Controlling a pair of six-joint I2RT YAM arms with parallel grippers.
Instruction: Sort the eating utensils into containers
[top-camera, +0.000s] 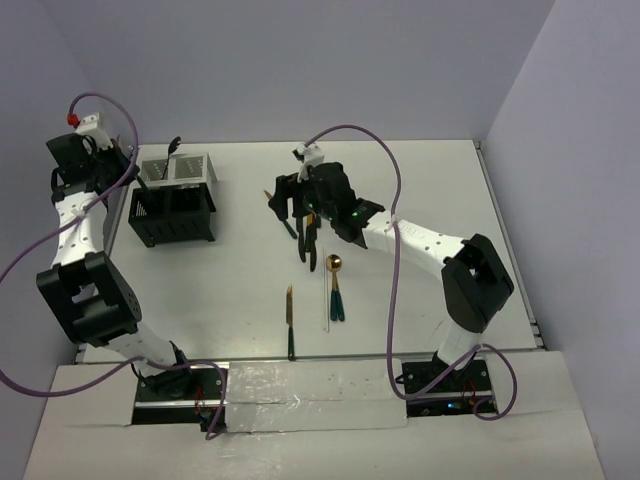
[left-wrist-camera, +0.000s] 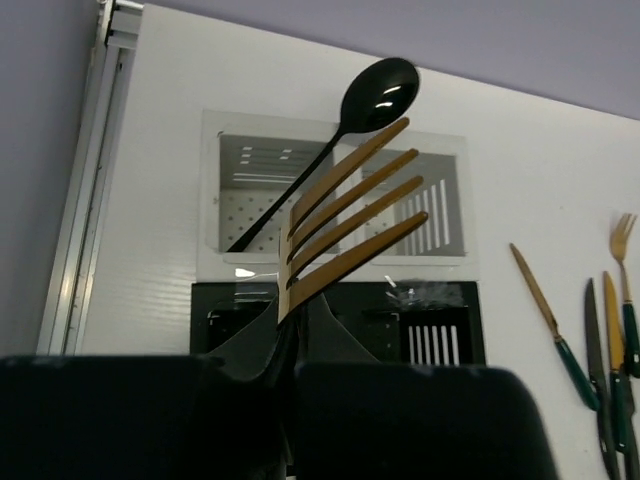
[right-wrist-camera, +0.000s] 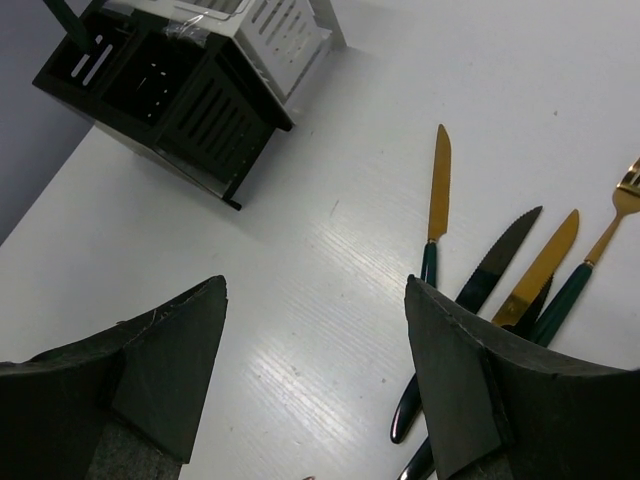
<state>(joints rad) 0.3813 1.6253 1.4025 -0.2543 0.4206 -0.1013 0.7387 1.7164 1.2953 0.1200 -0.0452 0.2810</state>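
Nearest the arm bases, a lone knife lies on the table, gold blade pointing away. Just right of it is a thin white stick, then a gold-bowled spoon with a dark handle, the two close side by side.

Farther back, mid-table, the right gripper hangs over the surface, jaws spread wide, nothing between them. Beside it sits a cluster of loose cutlery: two gold knives, one dark serrated knife and a green-handled fork, lying roughly parallel, some overlapping.

Far left, well apart from the cluster, stands the black caddy with silver perforated back panels. One all-black spoon leans in its left silver compartment, bowl up.

The left gripper is close to the caddy, clamped on the neck of a gold fork. The tines angle up toward the black spoon; whether they touch, cannot tell.
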